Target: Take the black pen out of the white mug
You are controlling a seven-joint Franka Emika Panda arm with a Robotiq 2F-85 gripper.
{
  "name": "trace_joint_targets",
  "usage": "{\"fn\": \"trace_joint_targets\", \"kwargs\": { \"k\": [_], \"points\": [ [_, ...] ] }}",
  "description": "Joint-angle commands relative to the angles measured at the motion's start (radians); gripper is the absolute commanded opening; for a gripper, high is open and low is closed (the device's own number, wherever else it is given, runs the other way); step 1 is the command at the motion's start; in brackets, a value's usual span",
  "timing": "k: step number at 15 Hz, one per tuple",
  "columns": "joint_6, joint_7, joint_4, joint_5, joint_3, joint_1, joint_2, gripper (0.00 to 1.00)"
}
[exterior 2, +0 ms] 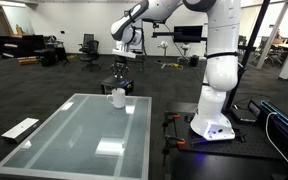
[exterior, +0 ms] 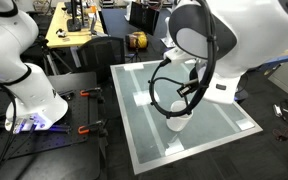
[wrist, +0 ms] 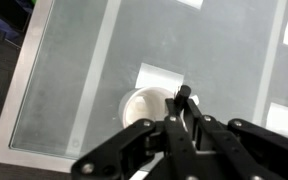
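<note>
Closing on the one black pen [wrist: 184, 97], the single pincer [wrist: 182, 118] fills the lower part of the wrist view. Its two jaws are drawn narrow, with the thin black stick poking out from between them. The pen's far end lies over the rim of the one white mug [wrist: 139, 108], on the side of the rim nearest the fingers. The pictures do not show whether that end is still inside the mug or just clear of it.

The mug stands upright on the glass top of the bench [wrist: 84, 70], just beside a bright rectangle of reflected light. In an exterior view the pincer [exterior 2: 120, 80] hangs directly above the mug [exterior 2: 118, 98], pointing down at a slant, with only a short gap between them. There the mug sits near the far edge of the bench [exterior 2: 74, 130]. In an exterior view the mug [exterior: 179, 123] is partly hidden behind black cable loops, and the bench's [exterior: 224, 125] pale frame runs all round it.

One white Franka arm [exterior 2: 219, 60] rises beside the mug and arches over it. Well behind the mug stand two office chairs [exterior 2: 89, 45] and one dark monitor [exterior 2: 189, 33].
</note>
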Motion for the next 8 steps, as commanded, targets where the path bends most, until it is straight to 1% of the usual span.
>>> {"fn": "trace_joint_targets", "kwargs": {
  "k": [1,3,8],
  "points": [
    [-0.003,-0.041,-0.101,-0.035,-0.012,0.014,-0.148,0.03],
    [-0.002,-0.05,-0.136,-0.059,-0.009,0.017,-0.21,0.03],
    [0.033,-0.137,-0.22,-0.1,0.019,0.045,-0.331,0.03]
  ]
}}
